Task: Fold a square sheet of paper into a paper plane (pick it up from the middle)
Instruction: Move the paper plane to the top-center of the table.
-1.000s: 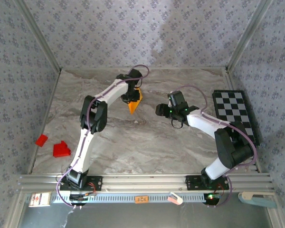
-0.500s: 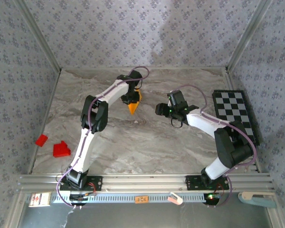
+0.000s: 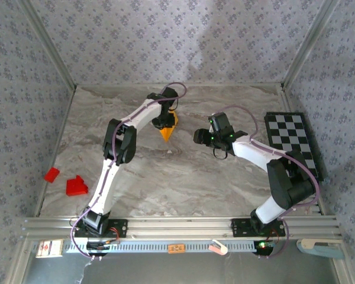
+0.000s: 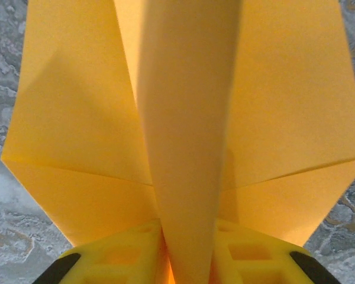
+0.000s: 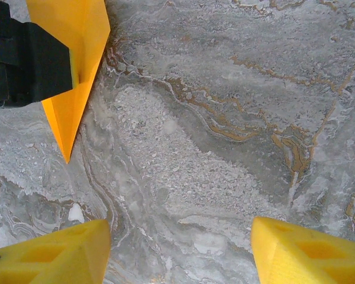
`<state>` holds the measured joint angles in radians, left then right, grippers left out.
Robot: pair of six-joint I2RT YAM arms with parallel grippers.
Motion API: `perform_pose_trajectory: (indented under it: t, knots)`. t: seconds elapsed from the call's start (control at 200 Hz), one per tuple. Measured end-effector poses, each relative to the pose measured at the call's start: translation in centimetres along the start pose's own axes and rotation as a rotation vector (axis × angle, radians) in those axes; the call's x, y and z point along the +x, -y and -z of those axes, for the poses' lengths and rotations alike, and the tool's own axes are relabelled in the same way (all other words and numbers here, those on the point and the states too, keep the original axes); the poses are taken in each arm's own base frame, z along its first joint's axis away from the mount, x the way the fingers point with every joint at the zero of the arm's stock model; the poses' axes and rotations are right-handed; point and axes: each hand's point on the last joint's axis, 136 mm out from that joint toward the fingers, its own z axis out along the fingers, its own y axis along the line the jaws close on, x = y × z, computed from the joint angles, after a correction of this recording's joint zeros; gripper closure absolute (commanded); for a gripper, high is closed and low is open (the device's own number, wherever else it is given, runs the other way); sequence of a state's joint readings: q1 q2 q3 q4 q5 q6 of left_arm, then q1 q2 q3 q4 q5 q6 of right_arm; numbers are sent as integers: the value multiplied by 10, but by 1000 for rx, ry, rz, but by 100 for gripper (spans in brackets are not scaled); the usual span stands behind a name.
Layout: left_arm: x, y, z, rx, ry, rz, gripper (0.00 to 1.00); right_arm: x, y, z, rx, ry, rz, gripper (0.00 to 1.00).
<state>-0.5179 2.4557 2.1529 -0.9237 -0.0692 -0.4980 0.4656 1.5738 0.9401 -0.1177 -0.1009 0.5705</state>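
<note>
The paper plane is an orange-yellow pointed dart near the back middle of the marble table, nose pointing toward the near side. My left gripper is part open around its centre fold. In the left wrist view the fold runs up between my yellow fingers, with both wings spread to the sides. My right gripper hovers to the right of the plane, apart from it. Its jaws stand open over bare marble. The right wrist view has the plane at upper left, under the black left gripper.
A black-and-white checkerboard lies along the right edge of the table. Two red blocks sit near the left wall. Patterned walls close in the table on three sides.
The left gripper has come down a little and, with the plane, shifted very slightly right over the last second. The right arm has not moved.
</note>
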Motion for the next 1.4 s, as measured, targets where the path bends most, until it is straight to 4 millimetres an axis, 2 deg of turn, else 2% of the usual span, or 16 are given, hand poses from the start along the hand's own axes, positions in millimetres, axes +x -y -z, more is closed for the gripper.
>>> perform_pose_trajectory:
  t: [0.33, 0.595, 1.094, 1.244, 1.399]
  knots:
    - [-5, 2, -2, -1, 13, 0, 64, 0, 0, 0, 0, 0, 0, 35]
    - [-8, 3, -2, -1, 20, 0, 62, 0, 0, 0, 0, 0, 0, 34]
    - [-9, 4, 6, -2, 10, 0, 53, 2, 1, -1, 5, -8, -2, 34]
    - [-12, 4, 21, 2, 25, 3, 48, 2, 1, 0, 7, -10, -2, 33]
    - [-24, 6, 55, 28, 84, 11, 43, -3, 0, 2, 10, -3, 3, 32]
